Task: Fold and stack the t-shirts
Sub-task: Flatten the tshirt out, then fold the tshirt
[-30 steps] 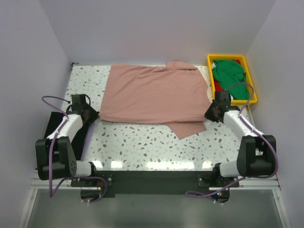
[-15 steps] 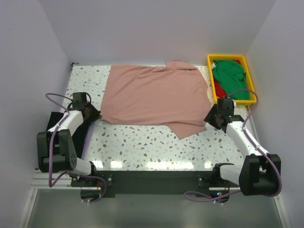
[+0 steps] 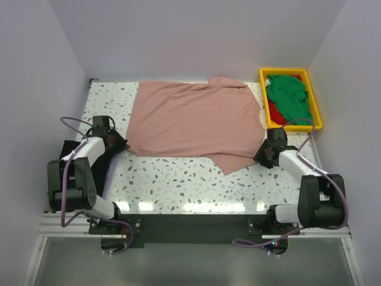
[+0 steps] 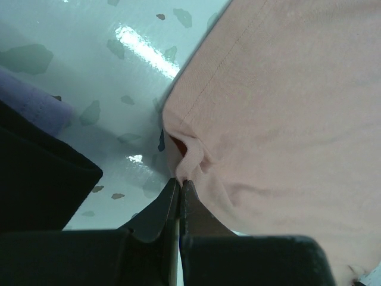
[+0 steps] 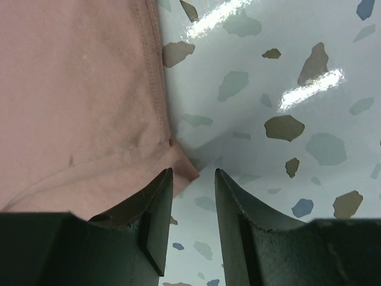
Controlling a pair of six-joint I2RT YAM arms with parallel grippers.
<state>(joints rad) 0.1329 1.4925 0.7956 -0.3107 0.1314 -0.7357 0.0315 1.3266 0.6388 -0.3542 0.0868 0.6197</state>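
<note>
Lying spread over the far half of the speckled table point(image 3: 178, 179), the dusty pink t-shirt point(image 3: 196, 119) is shown whole only from the top camera. There its far edge runs close to the back wall and a loose flap reaches toward the right gripper point(image 3: 262, 157). How the jaws stand is settled only by the wrist views. From the left wrist, the left gripper point(image 4: 180, 183) is seen pinched together on a bunched corner of the pink cloth. The black t-shirt point(image 4: 36, 179) lies near it by the table's left edge. From the right wrist, the other gripper's jaws are seen standing apart, with the shirt's stitched corner lying on the table between the tips, unclamped. A broad band of speckled surface is seen between the shirt's near edge and the arm bases. The yellow tray point(image 3: 284, 71) is set at the far right corner, just beside the shirt's right edge. Five shirts are counted: one pink, one black, a lavender one under the black one, and, heaped in the one tray, a green t-shirt point(image 3: 290, 95) over a red t-shirt point(image 3: 274, 110).
</note>
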